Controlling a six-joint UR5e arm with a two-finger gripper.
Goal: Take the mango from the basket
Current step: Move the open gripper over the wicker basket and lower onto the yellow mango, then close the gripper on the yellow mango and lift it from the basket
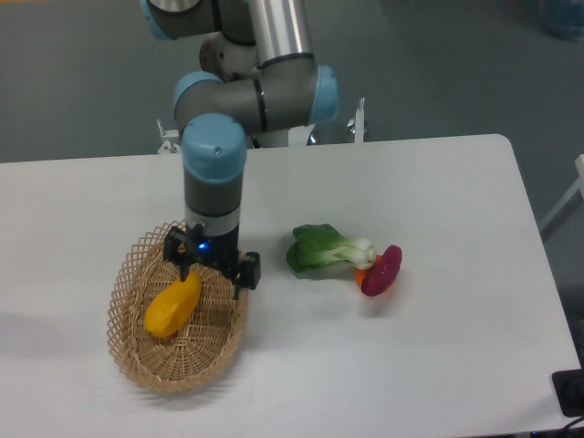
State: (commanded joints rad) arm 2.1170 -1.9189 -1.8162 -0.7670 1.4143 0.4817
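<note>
Yellow mango point(173, 305), one, in one wicker basket point(137, 358); one bok choy point(327, 250).

Yellow mango point(172, 306) slantwise in wicker basket point(146, 370)

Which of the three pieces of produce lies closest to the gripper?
The mango in the basket. The open gripper hovers at its upper end; the bok choy and purple vegetable lie on the table beyond.

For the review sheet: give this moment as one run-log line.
phase: approach | claw: open, over basket | mango: in basket, ungrasped | bok choy: on table
</note>
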